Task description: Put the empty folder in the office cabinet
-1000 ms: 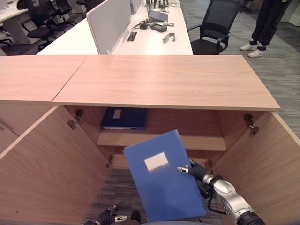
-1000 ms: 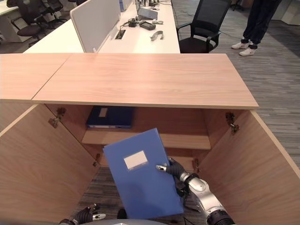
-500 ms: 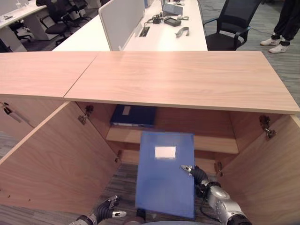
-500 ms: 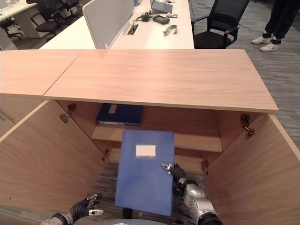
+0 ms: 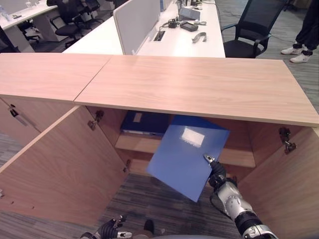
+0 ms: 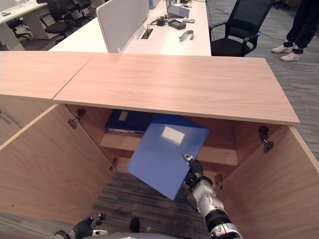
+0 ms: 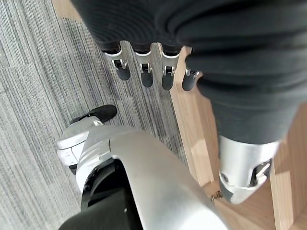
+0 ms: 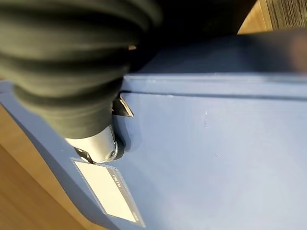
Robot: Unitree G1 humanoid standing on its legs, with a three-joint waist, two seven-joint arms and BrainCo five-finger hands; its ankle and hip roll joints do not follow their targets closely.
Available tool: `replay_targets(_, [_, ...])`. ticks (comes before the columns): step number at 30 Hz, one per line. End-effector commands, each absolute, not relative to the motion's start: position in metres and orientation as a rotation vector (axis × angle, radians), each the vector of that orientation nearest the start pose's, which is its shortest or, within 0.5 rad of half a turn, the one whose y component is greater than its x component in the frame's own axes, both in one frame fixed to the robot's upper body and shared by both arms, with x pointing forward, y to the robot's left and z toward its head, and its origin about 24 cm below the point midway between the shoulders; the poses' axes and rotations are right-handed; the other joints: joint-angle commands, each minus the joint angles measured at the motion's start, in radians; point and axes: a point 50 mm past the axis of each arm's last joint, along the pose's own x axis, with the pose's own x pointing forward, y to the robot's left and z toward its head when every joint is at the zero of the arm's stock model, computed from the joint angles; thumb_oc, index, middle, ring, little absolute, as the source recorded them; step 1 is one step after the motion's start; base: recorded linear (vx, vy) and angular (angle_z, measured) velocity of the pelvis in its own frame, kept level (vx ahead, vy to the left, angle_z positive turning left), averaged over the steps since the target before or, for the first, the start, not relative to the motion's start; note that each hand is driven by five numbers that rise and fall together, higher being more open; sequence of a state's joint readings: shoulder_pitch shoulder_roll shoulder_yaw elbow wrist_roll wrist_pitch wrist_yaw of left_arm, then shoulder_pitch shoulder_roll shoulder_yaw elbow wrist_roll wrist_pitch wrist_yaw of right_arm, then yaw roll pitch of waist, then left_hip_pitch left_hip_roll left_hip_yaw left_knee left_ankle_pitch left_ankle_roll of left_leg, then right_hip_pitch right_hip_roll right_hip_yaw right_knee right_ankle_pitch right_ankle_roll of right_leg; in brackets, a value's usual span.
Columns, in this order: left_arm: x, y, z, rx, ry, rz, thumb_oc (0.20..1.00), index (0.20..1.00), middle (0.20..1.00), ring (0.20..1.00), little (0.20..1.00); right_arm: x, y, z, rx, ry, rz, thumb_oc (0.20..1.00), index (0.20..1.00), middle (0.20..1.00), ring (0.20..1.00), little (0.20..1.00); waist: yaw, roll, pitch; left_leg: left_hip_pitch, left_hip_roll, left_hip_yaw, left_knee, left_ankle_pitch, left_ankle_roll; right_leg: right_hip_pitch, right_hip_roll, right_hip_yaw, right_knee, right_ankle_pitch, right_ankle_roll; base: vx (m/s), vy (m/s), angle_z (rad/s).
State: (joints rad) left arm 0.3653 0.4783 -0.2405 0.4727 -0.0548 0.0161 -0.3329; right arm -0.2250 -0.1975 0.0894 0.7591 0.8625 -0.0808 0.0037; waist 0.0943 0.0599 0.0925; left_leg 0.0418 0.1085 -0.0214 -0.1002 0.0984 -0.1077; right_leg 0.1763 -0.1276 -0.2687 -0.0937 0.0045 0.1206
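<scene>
1 blue folder point(image 5: 186, 153) pinched in right hand point(image 5: 215, 172), tilted at open cabinet point(image 5: 199, 89) mouth, not yet shelved; left hand point(image 7: 153, 72) relaxed, empty, low.

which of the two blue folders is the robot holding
The lighter blue folder, tilted in front of the open cabinet, pinched by the right hand. The darker folder lies flat on the shelf inside, untouched.

Right hand point(image 8: 98, 143) thumb pressed on blue folder point(image 8: 216, 163) beside white label point(image 8: 108, 191); wood behind.
</scene>
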Motion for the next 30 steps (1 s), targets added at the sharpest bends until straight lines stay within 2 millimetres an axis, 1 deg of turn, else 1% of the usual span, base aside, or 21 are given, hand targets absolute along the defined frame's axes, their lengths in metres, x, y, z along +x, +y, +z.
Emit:
replay_targets(1, [0.108, 0.244, -0.098, 0.316, 0.88, -0.401, 1.0, 1.0, 1.0, 1.0, 1.0, 0.313, -0.203, -0.007, 0.779, 0.178, -0.319, 0.2, 0.2, 0.2, 0.2, 0.2, 0.04, 0.011, 0.04, 0.046, 0.029, 0.006, 0.013, -0.093, -0.021, -0.028, -0.031, -0.024, 0.05, -0.048, 0.042, -0.01, -0.017, 0.14])
replay_targets(3, [0.112, 0.241, -0.096, 0.32, 0.868, -0.415, 1.0, 1.0, 1.0, 1.0, 1.0, 0.323, -0.214, 0.001, 0.853, 0.145, -0.392, 0.2, 0.2, 0.2, 0.2, 0.2, 0.049, 0.018, 0.047, 0.035, 0.027, -0.002, 0.013, -0.089, -0.022, -0.032, -0.033, -0.032, 0.053, -0.051, 0.042, -0.01, -0.01, 0.17])
replay_targets(4, [0.117, 0.24, -0.095, 0.329, 0.856, -0.425, 1.0, 1.0, 1.0, 1.0, 1.0, 0.329, -0.224, 0.009, 0.899, 0.112, -0.441, 0.2, 0.2, 0.2, 0.2, 0.2, 0.055, 0.023, 0.051, 0.028, 0.025, -0.008, 0.013, -0.087, -0.022, -0.035, -0.034, -0.038, 0.054, -0.053, 0.042, -0.02, 0.0, 0.1])
replay_targets(5, [0.119, 0.238, -0.093, 0.331, 0.845, -0.435, 1.0, 1.0, 1.0, 1.0, 1.0, 0.333, -0.229, 0.014, 0.934, 0.093, -0.475, 0.2, 0.2, 0.2, 0.2, 0.2, 0.06, 0.03, 0.055, 0.023, 0.022, -0.013, 0.013, -0.085, -0.021, -0.039, -0.034, -0.042, 0.057, -0.054, 0.042, -0.01, -0.004, 0.09])
replay_targets(7, [0.127, 0.234, -0.09, 0.342, 0.821, -0.456, 1.0, 1.0, 1.0, 1.0, 1.0, 0.342, -0.246, 0.029, 1.008, 0.037, -0.547, 0.2, 0.2, 0.2, 0.2, 0.2, 0.069, 0.042, 0.063, 0.008, 0.018, -0.027, 0.013, -0.081, -0.022, -0.051, -0.038, -0.052, 0.066, -0.059, 0.042, -0.03, 0.004, 0.19])
replay_targets(9, [0.132, 0.23, -0.089, 0.349, 0.805, -0.473, 1.0, 1.0, 1.0, 1.0, 1.0, 0.349, -0.258, 0.044, 1.067, -0.013, -0.597, 0.2, 0.2, 0.2, 0.2, 0.2, 0.075, 0.056, 0.068, -0.004, 0.014, -0.037, 0.013, -0.078, -0.021, -0.064, -0.043, -0.058, 0.081, -0.064, 0.043, -0.03, 0.019, 0.23])
replay_targets(10, [0.134, 0.228, -0.087, 0.351, 0.795, -0.485, 1.0, 1.0, 1.0, 1.0, 1.0, 0.352, -0.265, 0.05, 1.098, -0.037, -0.628, 0.2, 0.2, 0.2, 0.2, 0.2, 0.077, 0.062, 0.071, -0.01, 0.012, -0.043, 0.013, -0.076, -0.021, -0.071, -0.045, -0.06, 0.089, -0.066, 0.043, -0.02, 0.012, 0.18])
replay_targets(11, [0.136, 0.227, -0.087, 0.352, 0.79, -0.487, 1.0, 1.0, 1.0, 1.0, 1.0, 0.353, -0.267, 0.053, 1.101, -0.043, -0.63, 0.2, 0.2, 0.2, 0.2, 0.2, 0.079, 0.063, 0.073, -0.013, 0.012, -0.045, 0.013, -0.075, -0.021, -0.075, -0.046, -0.062, 0.093, -0.068, 0.043, -0.02, 0.019, 0.19])
replay_targets(12, [0.142, 0.224, -0.084, 0.361, 0.773, -0.503, 1.0, 1.0, 1.0, 1.0, 1.0, 0.356, -0.28, 0.065, 1.154, -0.09, -0.678, 0.2, 0.2, 0.2, 0.2, 0.2, 0.086, 0.077, 0.076, -0.026, 0.007, -0.055, 0.013, -0.071, -0.02, -0.091, -0.052, -0.071, 0.111, -0.076, 0.043, -0.01, 0.023, 0.22])
replay_targets(13, [0.146, 0.222, -0.083, 0.366, 0.761, -0.511, 1.0, 1.0, 1.0, 1.0, 1.0, 0.357, -0.287, 0.071, 1.173, -0.114, -0.698, 0.2, 0.2, 0.2, 0.2, 0.2, 0.089, 0.085, 0.077, -0.033, 0.005, -0.062, 0.013, -0.068, -0.02, -0.099, -0.054, -0.076, 0.12, -0.08, 0.043, -0.01, 0.033, 0.21])
replay_targets(14, [0.15, 0.22, -0.08, 0.37, 0.746, -0.521, 1.0, 1.0, 1.0, 1.0, 1.0, 0.359, -0.296, 0.082, 1.2, -0.151, -0.722, 0.2, 0.2, 0.2, 0.2, 0.2, 0.093, 0.096, 0.08, -0.044, 0.001, -0.071, 0.013, -0.065, -0.02, -0.11, -0.058, -0.079, 0.131, -0.086, 0.044, 0.0, 0.024, 0.31])
replay_targets(17, [0.158, 0.218, -0.075, 0.375, 0.72, -0.528, 1.0, 1.0, 1.0, 1.0, 1.0, 0.362, -0.312, 0.104, 1.205, -0.2, -0.744, 0.2, 0.2, 0.2, 0.2, 0.2, 0.101, 0.116, 0.09, -0.061, -0.001, -0.082, 0.014, -0.061, -0.017, -0.142, -0.066, -0.085, 0.17, -0.1, 0.044, -0.02, 0.01, 0.23])
replay_targets(19, [0.163, 0.218, -0.072, 0.38, 0.702, -0.529, 1.0, 1.0, 1.0, 1.0, 1.0, 0.364, -0.319, 0.114, 1.209, -0.219, -0.753, 0.2, 0.2, 0.2, 0.2, 0.2, 0.103, 0.129, 0.098, -0.071, 0.0, -0.085, 0.015, -0.059, -0.015, -0.17, -0.074, -0.084, 0.203, -0.109, 0.044, -0.03, 0.018, 0.05])
replay_targets(21, [0.17, 0.218, -0.068, 0.387, 0.68, -0.531, 1.0, 1.0, 1.0, 1.0, 1.0, 0.367, -0.325, 0.131, 1.209, -0.253, -0.741, 0.2, 0.2, 0.2, 0.2, 0.2, 0.107, 0.144, 0.106, -0.085, -0.001, -0.085, 0.018, -0.055, -0.011, -0.206, -0.084, -0.077, 0.242, -0.122, 0.044, 0.0, 0.009, 0.03])
replay_targets(22, [0.173, 0.217, -0.066, 0.381, 0.669, -0.528, 1.0, 1.0, 1.0, 1.0, 1.0, 0.367, -0.329, 0.137, 1.205, -0.263, -0.741, 0.2, 0.2, 0.2, 0.2, 0.2, 0.108, 0.15, 0.109, -0.09, -0.001, -0.084, 0.019, -0.054, -0.011, -0.218, -0.088, -0.074, 0.252, -0.127, 0.043, 0.0, 0.0, 0.0])
replay_targets(23, [0.173, 0.217, -0.066, 0.38, 0.668, -0.528, 1.0, 1.0, 1.0, 1.0, 1.0, 0.367, -0.329, 0.137, 1.204, -0.264, -0.74, 0.2, 0.2, 0.2, 0.2, 0.2, 0.108, 0.15, 0.109, -0.091, -0.002, -0.084, 0.019, -0.053, -0.011, -0.22, -0.088, -0.073, 0.255, -0.128, 0.043, -0.02, 0.014, -0.03])
replay_targets(26, [0.184, 0.212, -0.055, 0.362, 0.609, -0.525, 1.0, 1.0, 1.0, 1.0, 1.0, 0.365, -0.346, 0.162, 1.2, -0.326, -0.75, 0.2, 0.2, 0.2, 0.2, 0.2, 0.113, 0.173, 0.13, -0.123, -0.002, -0.079, 0.031, -0.047, -0.01, -0.267, -0.104, -0.066, 0.297, -0.14, 0.045, -0.01, 0.004, 0.0])
replay_targets(27, [0.184, 0.211, -0.055, 0.361, 0.606, -0.525, 1.0, 1.0, 1.0, 1.0, 1.0, 0.365, -0.346, 0.163, 1.2, -0.328, -0.749, 0.2, 0.2, 0.2, 0.2, 0.2, 0.115, 0.174, 0.131, -0.126, -0.003, -0.079, 0.033, -0.047, -0.01, -0.272, -0.105, -0.065, 0.302, -0.141, 0.045, 0.0, 0.0, 0.0])
replay_targets(29, [0.189, 0.21, -0.05, 0.358, 0.58, -0.522, 1.0, 1.0, 1.0, 1.0, 1.0, 0.367, -0.349, 0.177, 1.203, -0.362, -0.739, 0.2, 0.2, 0.2, 0.2, 0.2, 0.118, 0.182, 0.15, -0.153, -0.004, -0.076, 0.063, -0.064, -0.011, -0.304, -0.121, -0.056, 0.347, -0.164, 0.047, 0.0, 0.0, 0.0])
replay_targets(30, [0.191, 0.209, -0.047, 0.358, 0.568, -0.523, 1.0, 1.0, 1.0, 1.0, 1.0, 0.367, -0.35, 0.181, 1.2, -0.373, -0.74, 0.2, 0.2, 0.2, 0.2, 0.2, 0.12, 0.183, 0.156, -0.169, -0.007, -0.074, 0.08, -0.069, -0.009, -0.315, -0.126, -0.053, 0.359, -0.169, 0.047, -0.06, 0.016, -0.04])
